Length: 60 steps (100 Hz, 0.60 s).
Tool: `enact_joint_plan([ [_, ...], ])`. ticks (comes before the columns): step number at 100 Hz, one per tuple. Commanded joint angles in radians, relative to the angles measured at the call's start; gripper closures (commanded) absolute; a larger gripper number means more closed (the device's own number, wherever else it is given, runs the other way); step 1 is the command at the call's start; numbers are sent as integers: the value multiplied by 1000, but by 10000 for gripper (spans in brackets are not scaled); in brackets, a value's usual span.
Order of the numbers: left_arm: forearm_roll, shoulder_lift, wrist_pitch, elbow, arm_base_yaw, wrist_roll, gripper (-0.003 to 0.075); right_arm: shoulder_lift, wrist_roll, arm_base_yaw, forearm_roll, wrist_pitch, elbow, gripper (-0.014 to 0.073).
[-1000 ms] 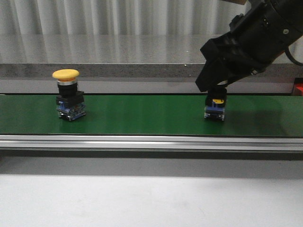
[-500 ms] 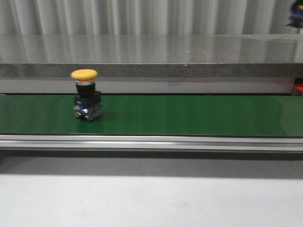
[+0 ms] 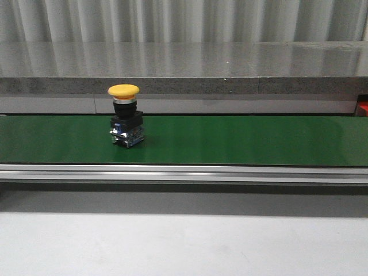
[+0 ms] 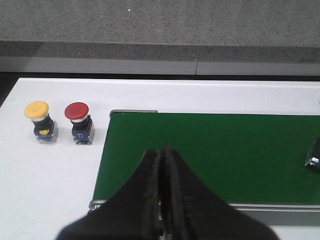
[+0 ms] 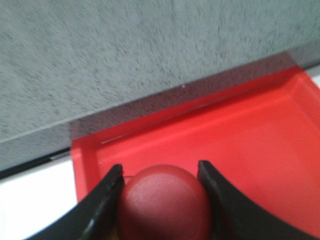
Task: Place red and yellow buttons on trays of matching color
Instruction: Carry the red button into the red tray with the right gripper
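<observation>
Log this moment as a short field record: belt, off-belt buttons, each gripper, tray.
belt: green conveyor belt carrying one upright yellow button
off-belt buttons: spare yellow button and spare red button side by side on the white table
left gripper: shut, empty, above the belt's end
right gripper: shut on red button, over the red tray
</observation>
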Motion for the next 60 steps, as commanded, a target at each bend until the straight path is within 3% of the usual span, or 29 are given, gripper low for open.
enact_joint_plan([
  [1,-6,0,-80,-28,-9,0,741,21,-3,-5,32,-61,-78,451],
  [19,-6,0,-80,-28,-9,0,741,144,-2,-9,107,-41,-207,451],
  [39,-6,0,-80,-28,-9,0,741,275,-2,-9,107,38,-339,451],
  [60,-6,0,-80,-28,-9,0,741,346,-2,-9,107,22,-364,451],
])
